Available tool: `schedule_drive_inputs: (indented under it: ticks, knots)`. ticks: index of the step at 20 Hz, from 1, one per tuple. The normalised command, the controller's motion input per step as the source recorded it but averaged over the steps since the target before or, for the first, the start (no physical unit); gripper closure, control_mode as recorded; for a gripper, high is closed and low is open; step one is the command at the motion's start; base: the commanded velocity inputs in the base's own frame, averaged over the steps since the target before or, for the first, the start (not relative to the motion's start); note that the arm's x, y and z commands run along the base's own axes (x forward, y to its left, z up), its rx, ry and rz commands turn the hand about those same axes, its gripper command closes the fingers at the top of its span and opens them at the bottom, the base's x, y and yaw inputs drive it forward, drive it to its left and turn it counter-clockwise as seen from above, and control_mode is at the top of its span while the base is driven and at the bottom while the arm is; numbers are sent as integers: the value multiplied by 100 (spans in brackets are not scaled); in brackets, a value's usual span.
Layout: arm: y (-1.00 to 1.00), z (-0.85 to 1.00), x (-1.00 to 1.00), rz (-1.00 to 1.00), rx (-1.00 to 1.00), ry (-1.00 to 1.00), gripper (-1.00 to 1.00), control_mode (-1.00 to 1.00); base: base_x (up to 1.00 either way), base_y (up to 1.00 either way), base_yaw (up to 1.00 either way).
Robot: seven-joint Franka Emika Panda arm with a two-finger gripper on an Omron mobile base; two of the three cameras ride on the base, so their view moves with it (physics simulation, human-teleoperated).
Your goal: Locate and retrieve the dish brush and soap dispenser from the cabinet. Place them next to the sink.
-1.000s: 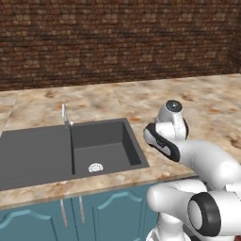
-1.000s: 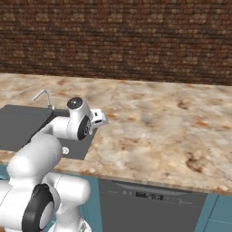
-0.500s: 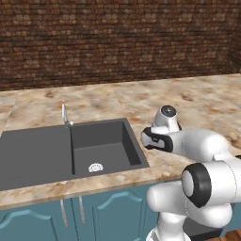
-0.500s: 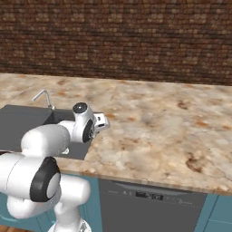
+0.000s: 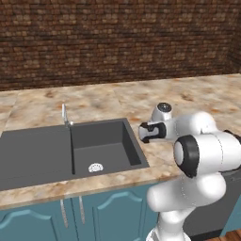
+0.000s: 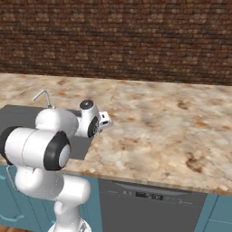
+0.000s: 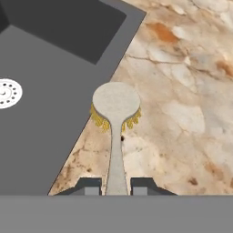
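In the hand view, the gripper (image 7: pixel 116 185) is pinching the pale tan handle of the dish brush (image 7: pixel 116 119) between its two dark fingertips (image 7: pixel 89 186), the handle running straight up from between them to the round head. The head is showing its flat pale back to the camera, with yellowish bristles poking out from under it on both sides. The brush is hanging over the marbled counter (image 7: pixel 182 113), its head just beside the right rim of the sink (image 7: pixel 54 104); whether the bristles are touching the stone cannot be told.

From the base cameras, the white arm is folding low over the front edge of the counter (image 5: pixel 141 101), with its hand (image 5: pixel 151 132) sitting just off the sink's right rim (image 5: pixel 136 141). In the right base view the hand (image 6: pixel 100 122) is reaching over the counter (image 6: pixel 158 127) at the same spot, near the front edge.

The sink's basin is lying open beside the hand, its round drain (image 5: pixel 95 167) near the front wall and its drain (image 7: pixel 8 93) also showing pale at the left of the hand view. Farther back, the small chrome tap (image 5: pixel 65 115) is standing at the sink's rear rim, between the flat drainboard and the basin. Beyond the counter's back edge, a dark brick wall (image 5: pixel 117 42) is running across the whole width.
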Motion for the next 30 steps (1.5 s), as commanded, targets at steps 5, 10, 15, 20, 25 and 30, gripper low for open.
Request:
schedule_drive_inputs:
  ticks: [5,10,15,20,25,30]
  knots:
    - [-7,-45,35,4,0,0,100,-100,0,0,0]
    - [0,-43,26,3,-3,0,100,-100,0,0,0]
    - [0,-31,32,2,-3,3,100,-100,0,0,0]
    - [0,-25,26,2,0,3,100,-100,0,0,0]
    - [5,-10,16,0,0,4,-100,-100,0,0,0]
    - [0,5,1,0,0,11,-100,-100,0,0,0]
